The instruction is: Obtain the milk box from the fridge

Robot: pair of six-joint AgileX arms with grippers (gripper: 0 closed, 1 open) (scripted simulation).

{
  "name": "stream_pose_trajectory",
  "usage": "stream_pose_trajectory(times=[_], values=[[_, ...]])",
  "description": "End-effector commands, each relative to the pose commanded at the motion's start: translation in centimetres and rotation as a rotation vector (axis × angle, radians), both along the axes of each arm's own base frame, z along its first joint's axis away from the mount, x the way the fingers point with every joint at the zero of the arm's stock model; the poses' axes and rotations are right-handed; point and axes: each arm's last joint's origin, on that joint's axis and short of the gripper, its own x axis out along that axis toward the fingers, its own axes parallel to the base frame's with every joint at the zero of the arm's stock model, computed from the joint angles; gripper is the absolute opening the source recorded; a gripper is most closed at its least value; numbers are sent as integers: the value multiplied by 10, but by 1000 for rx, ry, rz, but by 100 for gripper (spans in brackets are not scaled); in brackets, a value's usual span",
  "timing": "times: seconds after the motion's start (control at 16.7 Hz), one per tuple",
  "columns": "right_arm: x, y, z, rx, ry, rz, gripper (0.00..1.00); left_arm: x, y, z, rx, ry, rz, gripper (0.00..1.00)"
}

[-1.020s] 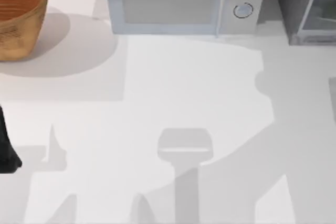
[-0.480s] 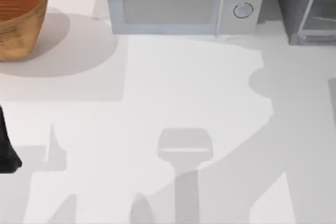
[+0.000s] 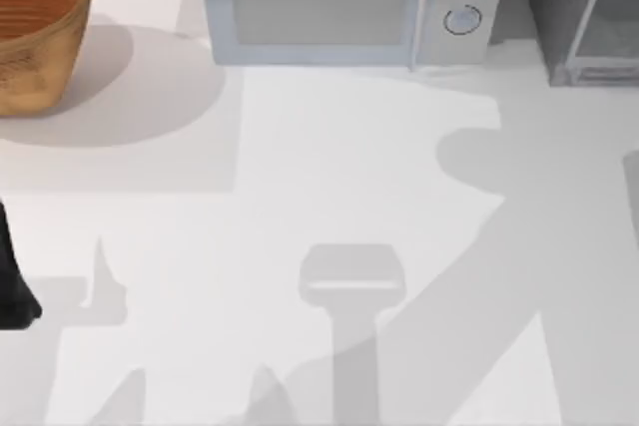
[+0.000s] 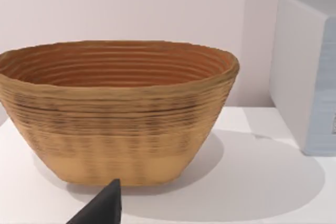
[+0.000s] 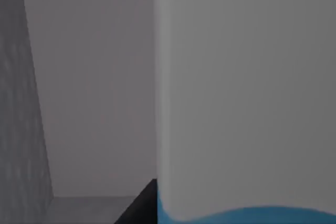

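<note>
The pale blue-grey microwave with two round knobs [image 3: 339, 2] stands at the back of the white table [image 3: 300, 147]. Just to its right, at the top view's corner, is the dark grey speckled fridge with a pale frame and glassy door panel [image 3: 559, 7].

What has changed over the last second is the shadow. The rounded grey shadow bulge [image 3: 464, 157] on the table in front of the microwave's knob end has slid leftward, towards the microwave's middle. Nothing else on the table has moved. I take this to mean the right arm is moving near the fridge.

The right wrist view has a speckled grey wall [image 5: 21, 103] on one side. A broad white face with a blue band at its lower edge [image 5: 247, 103] lies very close to the lens. This is probably the small white-and-blue milk box, apparently inside the fridge. A dark part of the right gripper [image 5: 140, 205] touches or nearly touches it. Whether the gripper holds the carton I cannot tell, so the carton looks reached but not yet brought out.

The left arm [image 3: 12, 276] is parked at the table's edge, well to the microwave's left and forward of it. It faces the ribbed tan woven basket [image 4: 115, 114]. How its gripper is set I cannot tell.
</note>
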Motion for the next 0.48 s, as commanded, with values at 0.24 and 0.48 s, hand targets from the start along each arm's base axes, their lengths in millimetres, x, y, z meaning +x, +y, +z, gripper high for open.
stream_pose_trajectory(times=[0.24, 0.48], values=[[-3, 1, -1, 2, 2, 4, 0, 0, 0, 0, 0, 0, 0, 100], [-33, 2, 2, 1, -3, 10, 0, 0, 0, 0, 0, 0, 0, 100]])
